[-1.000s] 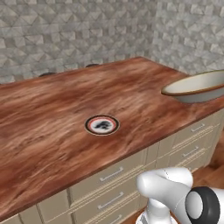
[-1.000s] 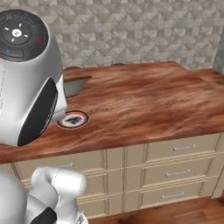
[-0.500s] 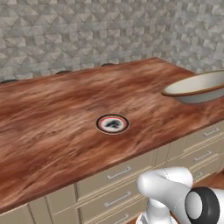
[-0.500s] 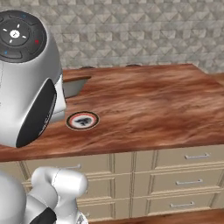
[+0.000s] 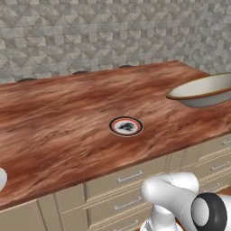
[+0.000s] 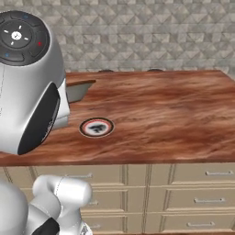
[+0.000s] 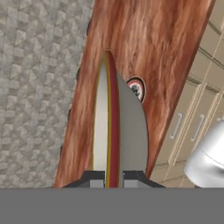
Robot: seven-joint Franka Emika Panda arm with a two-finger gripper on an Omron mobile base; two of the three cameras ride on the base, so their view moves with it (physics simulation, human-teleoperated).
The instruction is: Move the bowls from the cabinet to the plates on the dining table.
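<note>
My gripper (image 7: 113, 178) is shut on the rim of the wide cream bowl (image 7: 118, 131) with the tan-brown rim, which the hand view shows edge-on between the fingertips. This bowl (image 5: 203, 90) hangs in the air in front of the dining table (image 5: 58, 122). It also peeks out behind the arm in the right base view (image 6: 78, 89). A small plate (image 5: 126, 126) with a red-black rim and dark centre lies flat on the table, left of the bowl and apart from it. That plate (image 6: 96, 127) sits well back from the table's front edge (image 7: 136, 87). The cabinet is out of view.
Beige drawer fronts (image 5: 126, 178) with small handles run under the table. A grey tiled wall (image 5: 113, 31) stands behind it. Several dark rounded tops (image 5: 81, 72) show along the far edge. A pale rounded thing (image 5: 1, 178) sits at the left edge.
The whole scene has slid to the right in both base views, so the base has moved along the table. The bowl stays in the shut gripper, at the same place in view.
</note>
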